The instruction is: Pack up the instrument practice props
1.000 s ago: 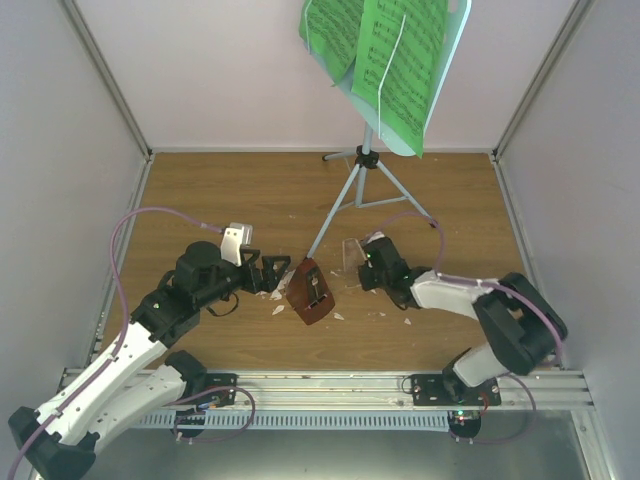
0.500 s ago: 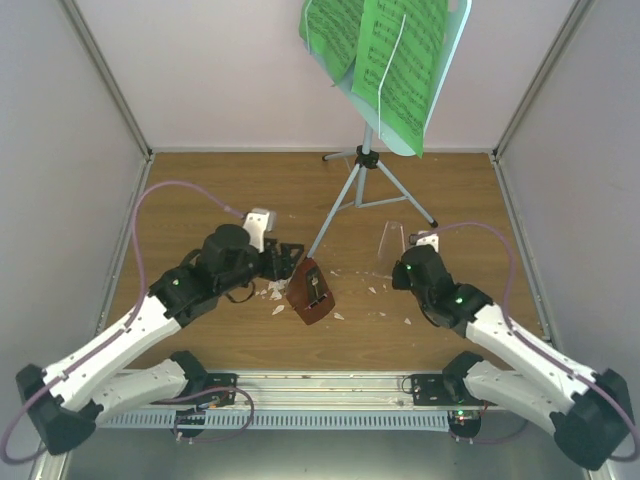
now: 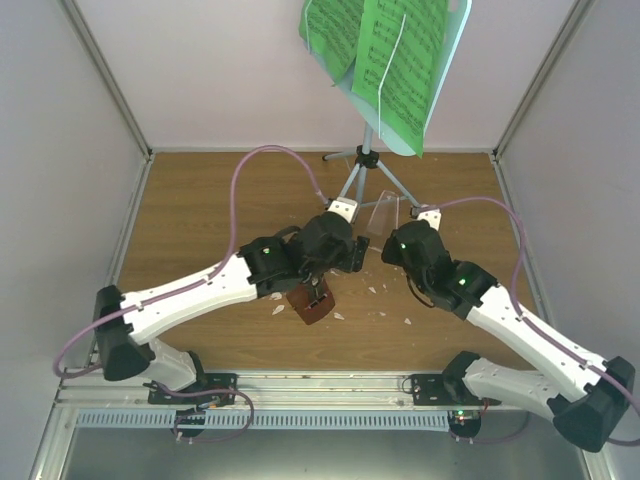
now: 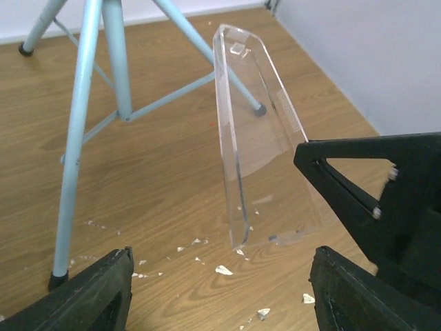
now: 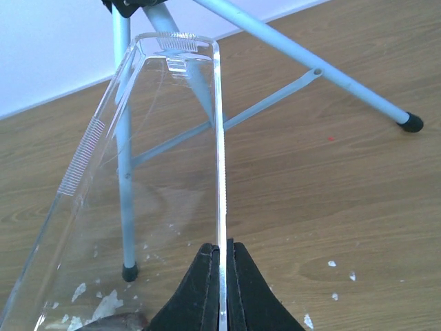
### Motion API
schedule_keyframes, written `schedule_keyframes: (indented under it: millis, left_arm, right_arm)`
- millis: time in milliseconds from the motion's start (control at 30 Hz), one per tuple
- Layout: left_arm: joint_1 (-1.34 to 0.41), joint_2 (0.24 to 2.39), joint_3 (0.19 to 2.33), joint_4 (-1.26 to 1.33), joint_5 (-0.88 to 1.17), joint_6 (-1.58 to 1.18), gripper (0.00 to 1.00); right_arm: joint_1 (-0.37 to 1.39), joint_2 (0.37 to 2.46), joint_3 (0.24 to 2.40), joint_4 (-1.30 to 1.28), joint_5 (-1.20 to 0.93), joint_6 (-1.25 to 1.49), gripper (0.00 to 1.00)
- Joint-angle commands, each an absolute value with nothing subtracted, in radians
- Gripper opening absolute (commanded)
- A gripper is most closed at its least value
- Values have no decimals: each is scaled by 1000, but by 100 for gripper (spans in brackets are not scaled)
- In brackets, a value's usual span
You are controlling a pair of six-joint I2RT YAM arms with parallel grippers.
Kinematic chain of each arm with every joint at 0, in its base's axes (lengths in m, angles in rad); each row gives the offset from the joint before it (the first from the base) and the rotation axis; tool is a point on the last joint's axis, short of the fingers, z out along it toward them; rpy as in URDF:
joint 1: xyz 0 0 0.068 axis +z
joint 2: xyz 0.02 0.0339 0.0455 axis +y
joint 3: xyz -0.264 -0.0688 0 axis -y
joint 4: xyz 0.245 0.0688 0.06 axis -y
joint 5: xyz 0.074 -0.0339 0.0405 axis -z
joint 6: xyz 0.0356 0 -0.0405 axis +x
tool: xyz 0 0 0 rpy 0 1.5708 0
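My right pincer (image 5: 222, 254) is clamping narrow on the thin edge of the clear metronome cover (image 5: 131, 179), its black fingers (image 5: 200, 293) pressing together on the plastic with no gap between them. In the overhead view this pincer (image 3: 390, 240) is sitting just to the 2 o'clock side of the table's middle. The cover (image 3: 384, 214) is sticking out from it toward 12 o'clock, tilted, with its narrow end pointing at the tripod legs (image 3: 352, 190). Its lower end is not touching the wooden table (image 3: 200, 200). My left pincer (image 3: 358, 254) is reaching in from 9 o'clock and is standing wide. From its own camera the two fingers (image 4: 89, 293) are sitting far apart at the bottom corners. The cover (image 4: 255, 138) is hanging ahead of them, and I am gripping nothing with that pincer (image 4: 220, 262). The reddish-brown metronome body (image 3: 309, 301) is lying on the table at about 6 o'clock from my left wrist, well apart from its cover. The music stand (image 3: 455, 40) is standing at 12 o'clock by the far wall, with the green pages (image 3: 400, 60) resting on its desk. White crumbs (image 4: 222, 270) are lying scattered over the boards around the middle.
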State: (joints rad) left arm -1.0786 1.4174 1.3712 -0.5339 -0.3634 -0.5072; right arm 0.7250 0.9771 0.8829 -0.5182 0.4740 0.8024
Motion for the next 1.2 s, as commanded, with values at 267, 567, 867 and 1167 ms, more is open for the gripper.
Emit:
schedule_keyframes:
  millis: [267, 567, 867, 1167]
  left_arm:
    - [-1034, 1562, 1483, -553, -286, -475, 55]
    - [-1036, 1590, 1500, -574, -329, -451, 41]
    - [-1037, 1619, 1515, -578, -355, -433, 33]
    - [-1037, 1633, 1520, -575, -371, -426, 28]
  right_arm:
    - [768, 1027, 945, -545, 496, 883, 0]
    - [768, 1052, 939, -536, 484, 876, 0]
    - [769, 1058, 933, -524, 462, 869, 1]
    - [768, 1058, 926, -516, 451, 868, 0]
